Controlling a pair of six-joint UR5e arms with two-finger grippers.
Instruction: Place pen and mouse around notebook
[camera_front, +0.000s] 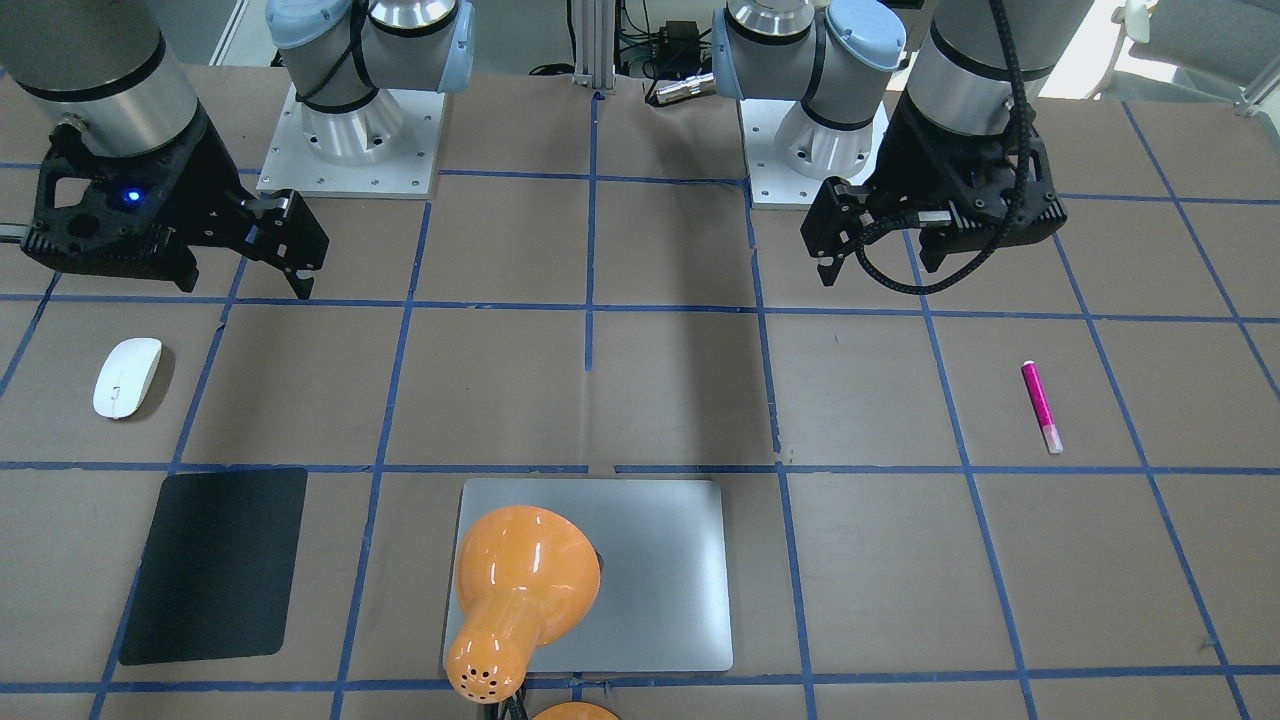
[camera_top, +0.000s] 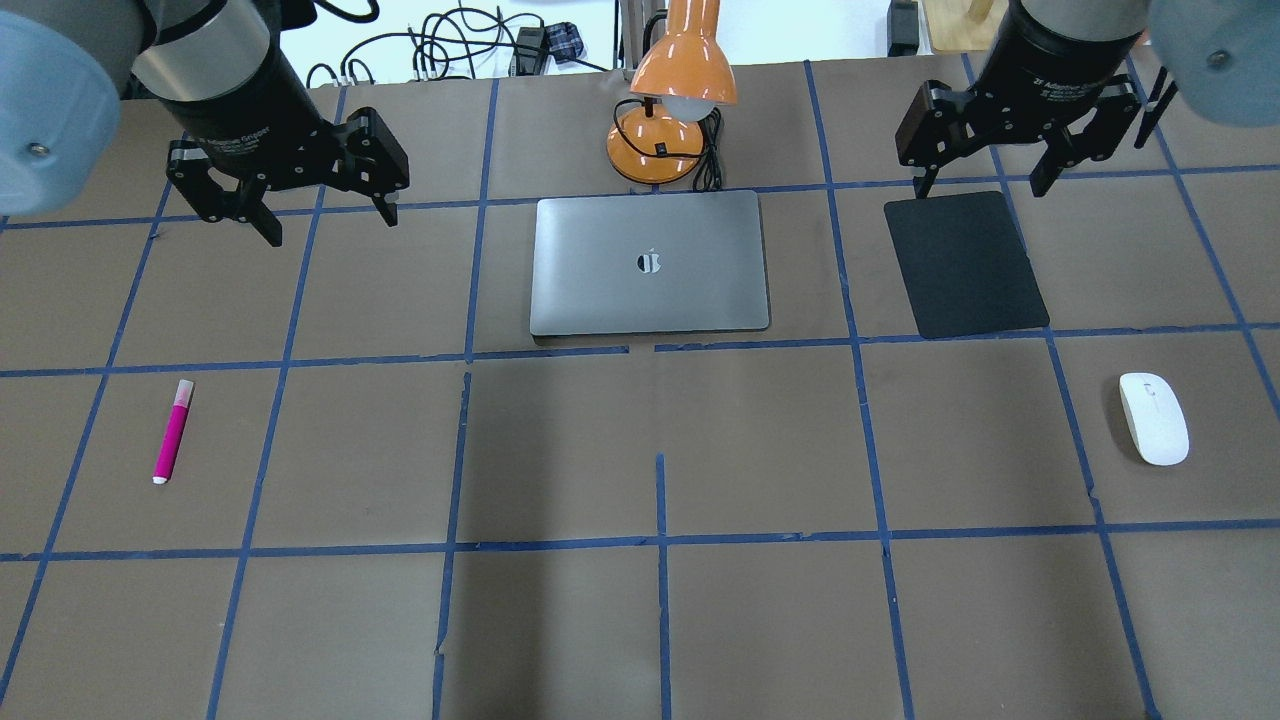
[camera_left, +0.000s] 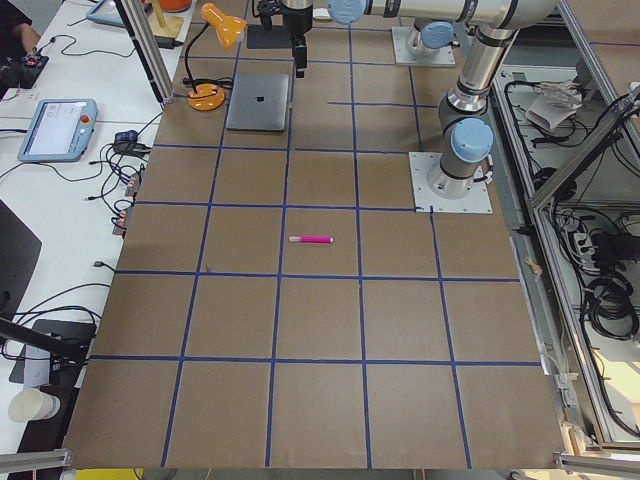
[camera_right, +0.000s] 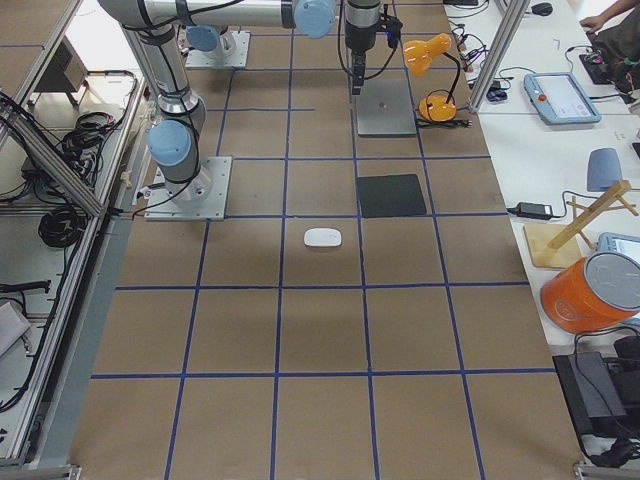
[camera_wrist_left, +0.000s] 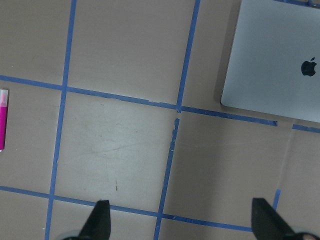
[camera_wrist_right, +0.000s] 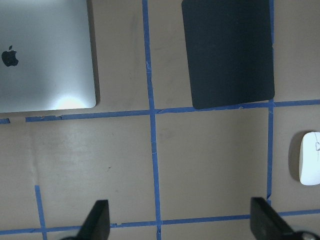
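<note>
The silver-grey notebook (camera_top: 650, 262) lies shut at the table's far middle, under an orange lamp. The magenta pen (camera_top: 172, 430) lies on the left side of the table, nearer the robot. On the right side rests the white mouse (camera_top: 1153, 418). My left gripper (camera_top: 330, 222) hovers open and empty left of the notebook, about level with the pen (camera_wrist_left: 2, 120). My right gripper (camera_top: 980, 188) hangs open and empty over bare table, nearer me than a black mat, with the mouse (camera_wrist_right: 310, 158) off to its right. The front view shows the same pen (camera_front: 1040, 405) and mouse (camera_front: 127, 377).
A thin black mat (camera_top: 965, 262) lies right of the notebook. The orange desk lamp (camera_top: 680, 90) stands just behind the notebook, its shade (camera_front: 520, 590) overhanging the lid. Blue tape lines grid the brown table. Both arm bases sit at the near edge.
</note>
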